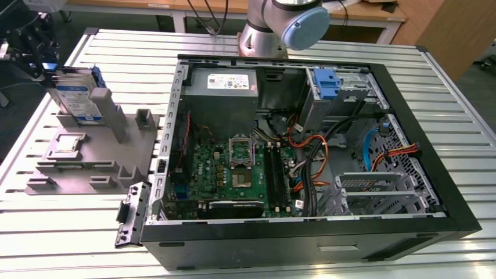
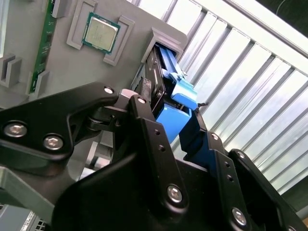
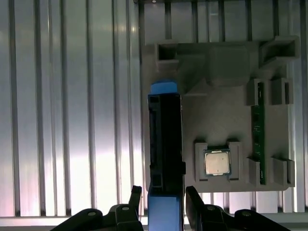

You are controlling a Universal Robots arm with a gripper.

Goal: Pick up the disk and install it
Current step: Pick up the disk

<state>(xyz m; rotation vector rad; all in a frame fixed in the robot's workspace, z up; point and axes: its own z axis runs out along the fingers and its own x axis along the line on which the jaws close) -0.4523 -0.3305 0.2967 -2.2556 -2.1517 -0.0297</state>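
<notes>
The disk (image 1: 78, 99) stands on edge in a slot of the grey fixture (image 1: 85, 168), at the exterior view's left on the slatted table. In the first wrist view the disk (image 3: 166, 139) appears edge-on, dark, with its blue carrier frame showing at both ends. My gripper (image 3: 163, 198) is open and straddles one end of it, with one finger (image 3: 135, 196) a small gap off one face and the other close to the opposite face. The second wrist view shows the gripper (image 2: 171, 102) around the blue-framed disk (image 2: 169, 67), which still sits in its slot.
The fixture (image 3: 216, 115) also holds a small square silver chip (image 3: 217, 162) and a green memory stick (image 3: 258, 134). An open computer case (image 1: 434, 192) lies at the exterior view's right, with a blue bracket (image 1: 329, 84) in its drive bay. The arm's base (image 1: 279, 23) stands behind it.
</notes>
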